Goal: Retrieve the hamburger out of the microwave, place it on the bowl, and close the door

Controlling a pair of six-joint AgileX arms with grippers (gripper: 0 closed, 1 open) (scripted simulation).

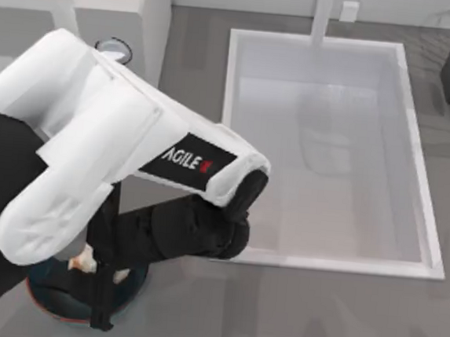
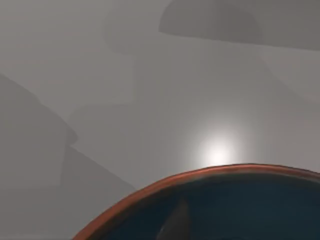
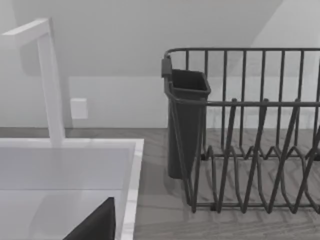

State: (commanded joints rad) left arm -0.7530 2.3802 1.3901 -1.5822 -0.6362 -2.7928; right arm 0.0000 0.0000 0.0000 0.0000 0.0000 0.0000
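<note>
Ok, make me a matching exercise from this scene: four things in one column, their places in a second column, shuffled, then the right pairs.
Things:
1. hamburger
2. bowl
3. sink basin
4. dish rack

Places:
A. middle to right of the table, with a white faucet at its far edge
B. near left corner of the table, under the left arm
C. far right corner of the table, beside the sink basin
D. over the bowl, tucked under the left arm

Pairs: 1-D, 2-B, 3-A, 4-C
</note>
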